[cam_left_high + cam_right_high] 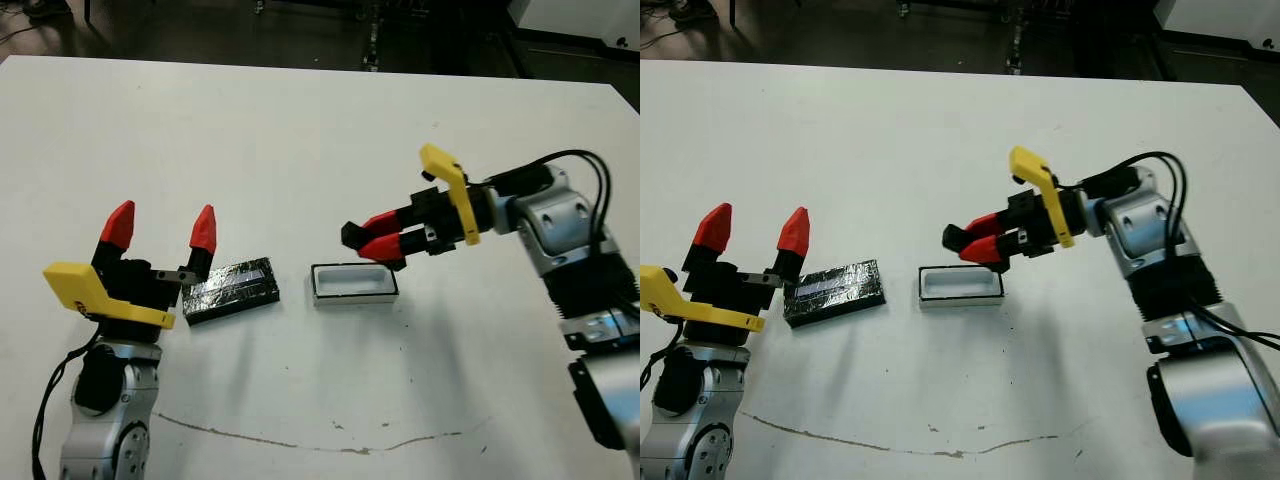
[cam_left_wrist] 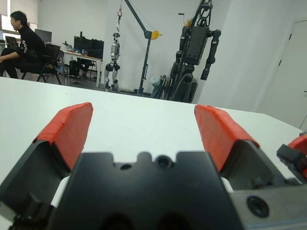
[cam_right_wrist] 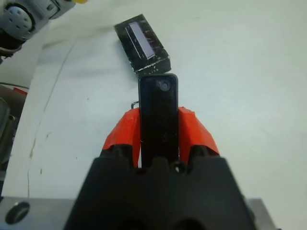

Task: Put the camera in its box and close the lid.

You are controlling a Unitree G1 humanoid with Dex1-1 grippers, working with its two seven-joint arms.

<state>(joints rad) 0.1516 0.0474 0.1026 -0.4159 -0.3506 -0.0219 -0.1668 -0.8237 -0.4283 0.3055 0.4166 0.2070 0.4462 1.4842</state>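
box (image 1: 354, 283) hidden in right wrist view

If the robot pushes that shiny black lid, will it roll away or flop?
Probably neither. The lid is a flat rectangular slab lying on the table, so it should slide, not roll. It keeps straight edges, so it looks stiff rather than floppy. Its glossy, wrinkly surface might be a bit slippery for the left gripper, whose fingers are open beside it.

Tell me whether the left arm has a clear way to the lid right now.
Probably yes: the lid lies flat just beside the open left gripper, nothing between them; the right gripper hovers over the box.
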